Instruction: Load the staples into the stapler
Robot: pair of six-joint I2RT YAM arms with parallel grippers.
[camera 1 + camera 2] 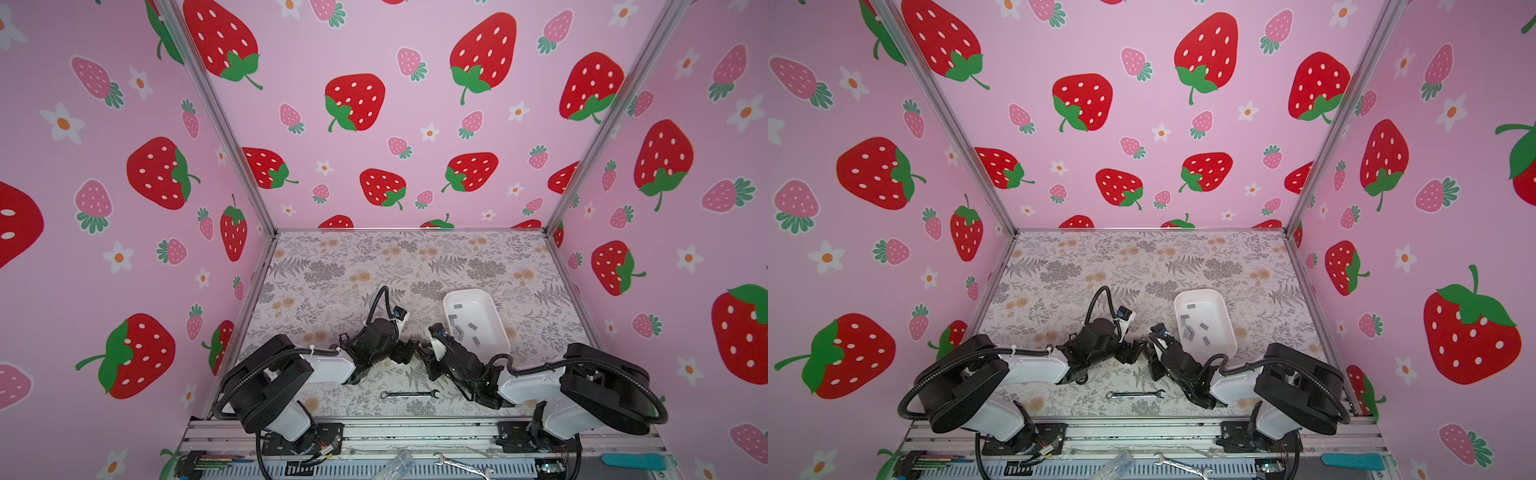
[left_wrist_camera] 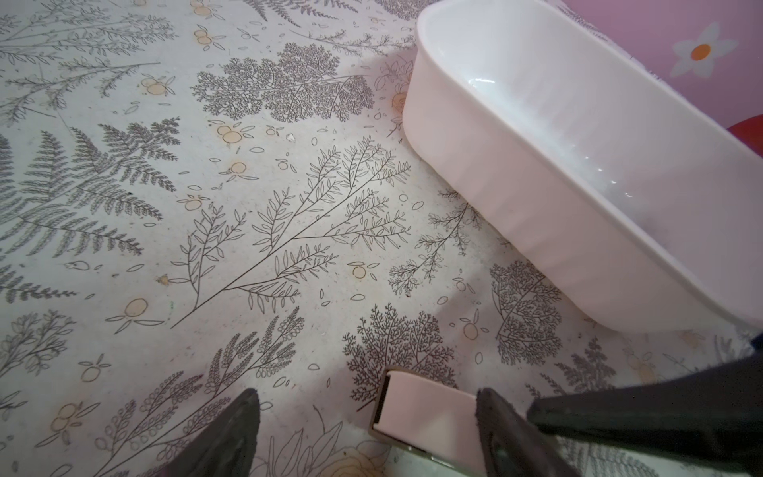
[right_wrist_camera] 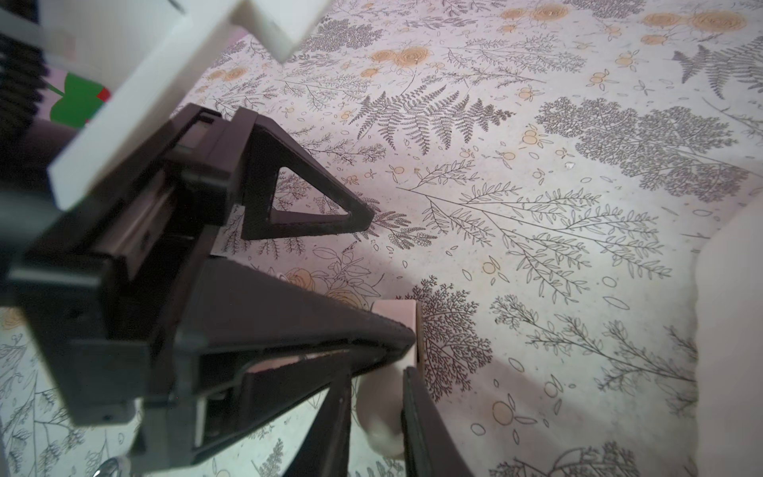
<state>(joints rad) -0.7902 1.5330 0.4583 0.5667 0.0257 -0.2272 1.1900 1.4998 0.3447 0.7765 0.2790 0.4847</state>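
— Where are the small flat grey metal staples (image 1: 458,331)?

— Loose in the white oval plastic tray (image 2: 536,214), just beyond both tools and off to the right in both top views. None are loaded yet, I judge.

— And the pale pink mini stapler (image 2: 429,413)?

— On the floral desk (image 2: 289,206), hidden under the tools from above. The left tool (image 2: 367,392) is spread wide astride it. The right tool (image 3: 377,384) looks clenched on its pale end.

— Who fetches?

— The right arm is nearer the tray but busy. I'd say the left, released, would have to reach across.
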